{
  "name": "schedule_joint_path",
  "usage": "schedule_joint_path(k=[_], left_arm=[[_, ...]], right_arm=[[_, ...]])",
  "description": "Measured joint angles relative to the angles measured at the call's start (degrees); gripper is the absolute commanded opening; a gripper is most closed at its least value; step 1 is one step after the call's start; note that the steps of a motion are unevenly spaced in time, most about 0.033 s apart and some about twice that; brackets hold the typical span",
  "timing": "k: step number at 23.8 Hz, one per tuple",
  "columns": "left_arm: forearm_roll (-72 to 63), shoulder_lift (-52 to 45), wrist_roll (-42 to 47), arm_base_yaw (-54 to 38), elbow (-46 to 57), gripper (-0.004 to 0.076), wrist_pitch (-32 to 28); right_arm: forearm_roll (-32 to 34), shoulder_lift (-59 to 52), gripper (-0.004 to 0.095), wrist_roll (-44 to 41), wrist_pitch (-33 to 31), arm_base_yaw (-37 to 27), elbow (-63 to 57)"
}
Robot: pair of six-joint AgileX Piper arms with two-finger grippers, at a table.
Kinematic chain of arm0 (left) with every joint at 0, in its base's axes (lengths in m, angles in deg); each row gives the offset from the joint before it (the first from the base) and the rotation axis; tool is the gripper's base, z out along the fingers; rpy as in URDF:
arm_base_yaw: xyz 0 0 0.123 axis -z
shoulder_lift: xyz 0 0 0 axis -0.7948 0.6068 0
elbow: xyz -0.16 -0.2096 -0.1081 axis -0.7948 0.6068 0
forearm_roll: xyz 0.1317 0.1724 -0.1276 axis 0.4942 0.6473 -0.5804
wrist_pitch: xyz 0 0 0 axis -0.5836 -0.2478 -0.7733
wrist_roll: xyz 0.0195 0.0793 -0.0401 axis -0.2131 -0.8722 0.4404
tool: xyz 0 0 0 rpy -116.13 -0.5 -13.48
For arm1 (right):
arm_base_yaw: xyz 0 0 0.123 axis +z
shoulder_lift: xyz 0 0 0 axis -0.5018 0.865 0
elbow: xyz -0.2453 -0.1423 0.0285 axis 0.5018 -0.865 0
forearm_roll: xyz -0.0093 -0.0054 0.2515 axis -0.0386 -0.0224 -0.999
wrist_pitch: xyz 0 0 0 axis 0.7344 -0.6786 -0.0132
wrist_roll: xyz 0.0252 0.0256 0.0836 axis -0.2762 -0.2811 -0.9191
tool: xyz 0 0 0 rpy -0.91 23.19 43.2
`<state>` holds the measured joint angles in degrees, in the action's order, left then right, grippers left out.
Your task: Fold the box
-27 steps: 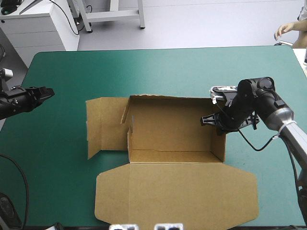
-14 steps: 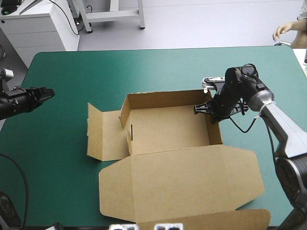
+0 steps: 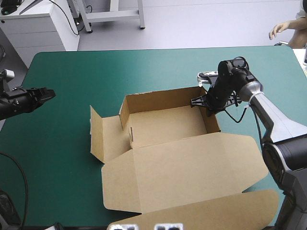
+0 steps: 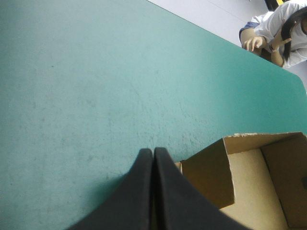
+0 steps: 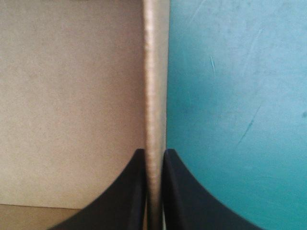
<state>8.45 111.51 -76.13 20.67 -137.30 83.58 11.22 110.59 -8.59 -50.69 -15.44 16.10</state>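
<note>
Brown box [image 3: 165,125], an open tray, has its right wall pinched by the right gripper [image 3: 205,102]. The left gripper [image 3: 49,93] hangs clenched near the table's [image 3: 72,67] left edge.

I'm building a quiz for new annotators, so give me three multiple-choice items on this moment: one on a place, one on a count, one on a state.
1. Where does the right gripper grip the box?
A. its right wall
B. its left wall
C. its floor

2. How many grippers touch the box?
A. none
B. one
C. two

3. The left gripper is:
A. wide open
B. shut on the box
C. shut, holding nothing

Answers:
1 A: in the right wrist view the wall's edge runs between its fingers.
2 B: only the right one is at the box.
3 C: its fingers meet in a point over the teal-green cover, and the high view shows it apart from the box.
</note>
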Motion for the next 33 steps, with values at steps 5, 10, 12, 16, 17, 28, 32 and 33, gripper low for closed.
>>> schedule_joint_path(k=[5,10,12,16,17,28,32,33], left_arm=[[0.24,0.37,0.00,0.00,0.07,-0.0008,0.97],[0.24,0.37,-0.67,0.00,0.07,-0.0008,1.02],[0.24,0.37,-1.45,0.00,0.07,-0.0008,1.04],[0.24,0.37,-1.67,0.00,0.07,-0.0008,1.04],[0.24,0.37,-1.71,0.00,0.07,-0.0008,1.08],[0.24,0.37,-1.88,0.00,0.07,-0.0008,1.08],[0.24,0.37,-1.88,0.00,0.07,-0.0008,1.08],[0.24,0.37,-1.88,0.00,0.07,-0.0008,1.08]], right_arm=[[0.01,0.55,0.0913,0.57,0.77,0.00,1.89],[-0.97,-0.52,0.0905,0.57,0.88,0.00,1.59],[-2.64,-4.42,0.0903,0.64,0.88,0.00,-0.05],[-3.02,-9.88,0.0904,1.03,0.82,0.00,-4.36],[-3.02,-11.07,0.0904,1.03,0.82,0.00,-6.09],[-3.08,-10.12,0.0719,1.21,1.31,0.00,-13.02],[-3.66,-7.85,0.0143,2.94,1.55,0.00,-13.02],[-3.66,-7.19,0.0004,3.37,1.55,0.00,-13.02]])
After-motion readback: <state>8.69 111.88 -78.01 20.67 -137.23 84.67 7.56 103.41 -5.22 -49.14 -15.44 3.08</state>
